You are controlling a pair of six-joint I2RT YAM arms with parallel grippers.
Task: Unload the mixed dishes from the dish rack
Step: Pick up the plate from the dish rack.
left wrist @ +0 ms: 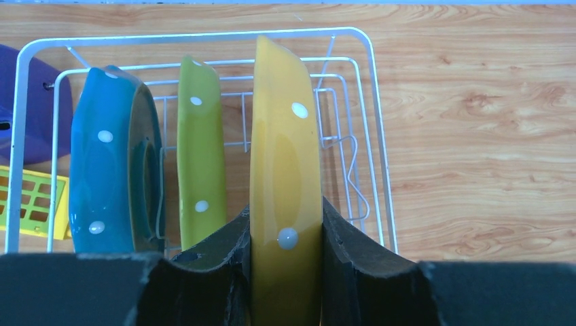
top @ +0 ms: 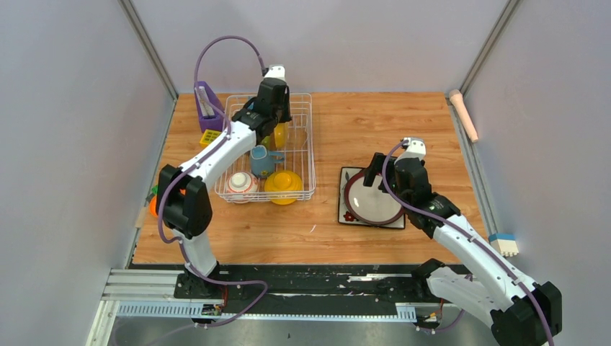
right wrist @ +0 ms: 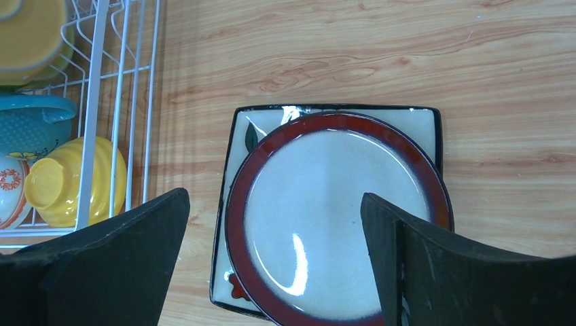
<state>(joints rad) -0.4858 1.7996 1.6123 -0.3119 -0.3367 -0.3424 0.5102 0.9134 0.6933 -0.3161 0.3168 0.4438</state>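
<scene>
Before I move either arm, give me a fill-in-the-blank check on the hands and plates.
The left hand is shut on the yellow plate, one of ____ upright plates in the dish rack.
The green plate stands ____ it and the blue plate.
The right hand hangs ____ above the red-rimmed plate.
That plate lies ____ the black-edged square plate.
Missing: three; between; open; on.

White dots speckled the yellow plate [left wrist: 285,170], the green plate [left wrist: 200,163] and the blue plate [left wrist: 109,176] in the white wire dish rack [left wrist: 170,37], while a dark-red-rimmed white round plate [right wrist: 336,217] lay on a black-edged white square plate [right wrist: 418,121] over the pale wood-grain table [right wrist: 475,68].
</scene>
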